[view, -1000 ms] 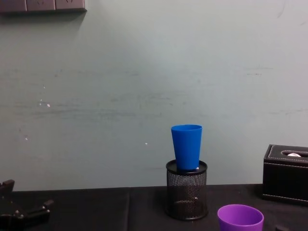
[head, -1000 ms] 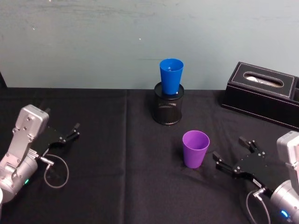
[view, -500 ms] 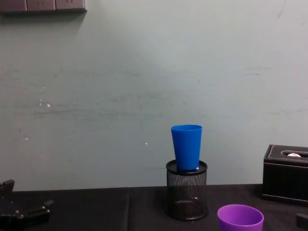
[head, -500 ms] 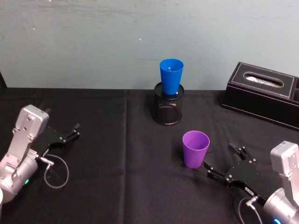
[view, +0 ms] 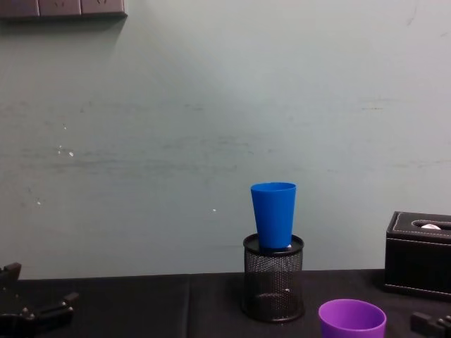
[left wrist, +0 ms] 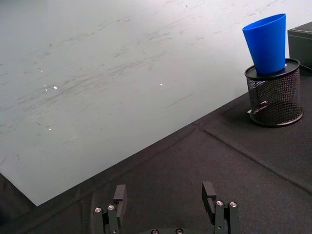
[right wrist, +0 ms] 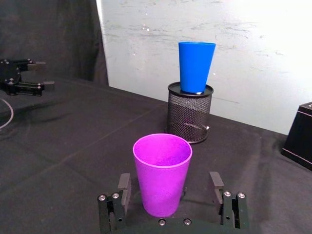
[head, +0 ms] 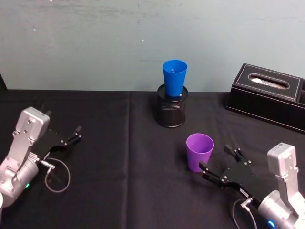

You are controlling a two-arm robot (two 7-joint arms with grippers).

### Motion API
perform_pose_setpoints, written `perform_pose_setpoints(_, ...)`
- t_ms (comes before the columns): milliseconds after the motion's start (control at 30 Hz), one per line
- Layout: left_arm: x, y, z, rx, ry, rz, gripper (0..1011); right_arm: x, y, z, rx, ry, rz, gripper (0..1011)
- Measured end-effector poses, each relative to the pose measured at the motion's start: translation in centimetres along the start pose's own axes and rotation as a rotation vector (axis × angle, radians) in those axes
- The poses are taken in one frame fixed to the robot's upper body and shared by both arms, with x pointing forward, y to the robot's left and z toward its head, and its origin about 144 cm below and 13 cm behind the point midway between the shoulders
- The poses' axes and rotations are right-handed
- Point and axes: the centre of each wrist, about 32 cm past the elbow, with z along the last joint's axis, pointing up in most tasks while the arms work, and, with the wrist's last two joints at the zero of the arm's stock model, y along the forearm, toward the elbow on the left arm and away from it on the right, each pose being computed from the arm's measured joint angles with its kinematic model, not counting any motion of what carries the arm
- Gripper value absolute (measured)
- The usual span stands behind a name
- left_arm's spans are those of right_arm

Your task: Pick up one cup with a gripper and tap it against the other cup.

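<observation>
Pale grey-green wall (head: 95, 43) ran behind, scuffed and streaked. Table (head: 119, 157) was under black cloth, with a seam (head: 129, 133) running 12 to 6. Black box (head: 267, 95) sat at 2 o'clock. Grey plates (view: 63, 7) were at 11 o'clock in chest view, possibly sockets. Dark curtain (right wrist: 48, 39) hung beside the wall.

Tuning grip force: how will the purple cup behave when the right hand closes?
Purple cup looks empty, thin plastic: probably light, may flex. Smooth tapered wall: could slip downward. Narrow base: uneven contact from the open right hand might tip it.
</observation>
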Motion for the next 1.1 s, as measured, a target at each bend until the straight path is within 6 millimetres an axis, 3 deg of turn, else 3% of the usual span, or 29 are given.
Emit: perform_pose_setpoints(1100, 0.0, 0.0, 0.0, 0.000, 0.000, 0.000, 1011, 0.3, 3.9, -1.1, 0.016, -0.003, 0.029, 1003)
